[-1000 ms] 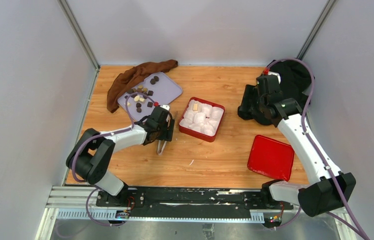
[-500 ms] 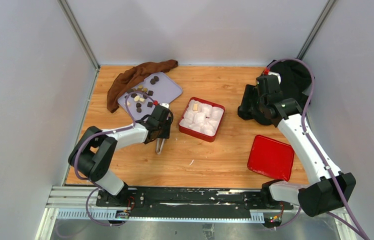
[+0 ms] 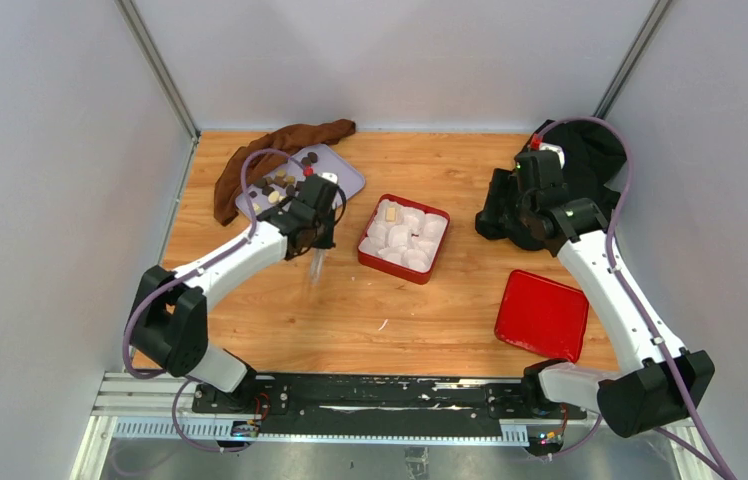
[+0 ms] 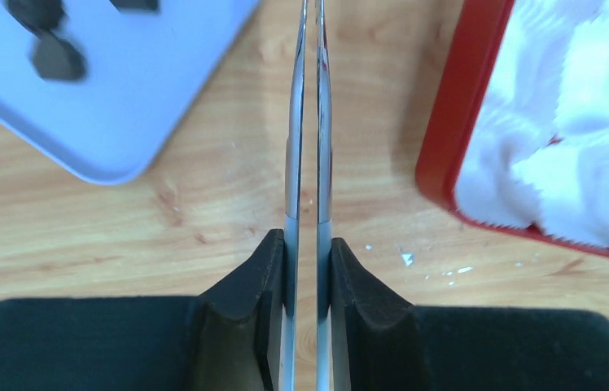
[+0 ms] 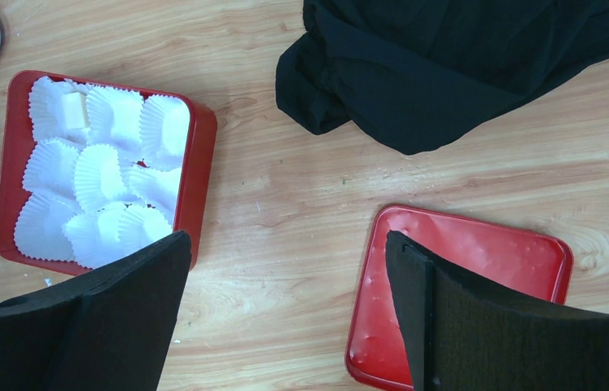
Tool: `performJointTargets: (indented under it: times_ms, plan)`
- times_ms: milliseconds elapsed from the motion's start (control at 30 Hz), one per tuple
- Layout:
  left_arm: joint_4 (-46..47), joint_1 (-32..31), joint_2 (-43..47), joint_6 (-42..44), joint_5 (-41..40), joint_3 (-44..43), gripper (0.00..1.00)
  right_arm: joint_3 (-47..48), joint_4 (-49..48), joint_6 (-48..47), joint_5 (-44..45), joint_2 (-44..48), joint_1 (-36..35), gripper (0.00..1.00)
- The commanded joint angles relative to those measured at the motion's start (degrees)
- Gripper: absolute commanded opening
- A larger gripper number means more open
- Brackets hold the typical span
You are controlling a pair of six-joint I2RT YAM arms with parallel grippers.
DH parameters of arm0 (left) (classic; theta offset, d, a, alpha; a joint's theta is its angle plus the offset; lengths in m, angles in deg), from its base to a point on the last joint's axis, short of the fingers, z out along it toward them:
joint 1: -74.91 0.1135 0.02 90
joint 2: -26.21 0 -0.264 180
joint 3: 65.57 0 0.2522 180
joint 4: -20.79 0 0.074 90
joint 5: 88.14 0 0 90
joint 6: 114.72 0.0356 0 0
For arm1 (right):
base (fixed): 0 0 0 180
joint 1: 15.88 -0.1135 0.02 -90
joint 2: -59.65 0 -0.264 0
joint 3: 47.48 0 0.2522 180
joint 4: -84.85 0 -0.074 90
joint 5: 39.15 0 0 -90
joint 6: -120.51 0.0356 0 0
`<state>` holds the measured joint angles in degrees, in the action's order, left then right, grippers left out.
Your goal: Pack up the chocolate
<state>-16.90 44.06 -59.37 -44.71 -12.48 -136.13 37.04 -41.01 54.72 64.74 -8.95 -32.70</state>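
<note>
Several dark and tan chocolate pieces [image 3: 280, 183] lie on a lavender tray [image 3: 342, 180] at the back left; three dark ones [image 4: 57, 59] show in the left wrist view. My left gripper [image 3: 316, 232] [image 4: 308, 244] hangs between that tray and the red box [image 3: 441, 247], shut on metal tweezers [image 3: 316, 268] [image 4: 323, 163], whose blades point down with nothing between them. White paper cups fill the box, and one cup holds a tan piece [image 3: 390, 213] [image 5: 77, 110]. Raised at the back right, my right gripper [image 3: 503, 212] [image 5: 285, 244] stands open and empty.
A red lid [image 3: 542, 314] [image 5: 464, 293] lies flat at the front right. A black cloth [image 3: 590, 150] [image 5: 448, 65] is bunched in the back right corner and a brown cloth [image 3: 260, 160] behind the lavender tray. Grey walls close in three sides.
My left jaws have closed on the tweezers and lifted them off the table, moving back toward the lavender tray. The right arm has not moved.
</note>
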Motion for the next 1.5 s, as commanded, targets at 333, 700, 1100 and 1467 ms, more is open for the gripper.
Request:
performJointTargets:
  times_ms: [333,700,1100,1467]
  plan:
    - [-29.41,11.5,-9.54,2.26,3.96,-26.04,0.25,0.66,1.02,-0.9,1.72,1.07,0.38,0.93]
    - [-29.78,13.01,-15.89,3.32,1.96,-28.87,0.43,1.11,0.97,-2.19,3.07,0.73,0.38,0.93]
    - [-30.03,14.81,-21.58,4.35,1.96,-33.29,0.49,3.06,0.49,-2.2,2.54,-2.18,0.39,0.93]
    - [-30.29,16.45,-25.68,5.49,5.27,-34.72,0.5,4.75,-0.16,-2.23,1.46,-4.24,0.43,0.93]
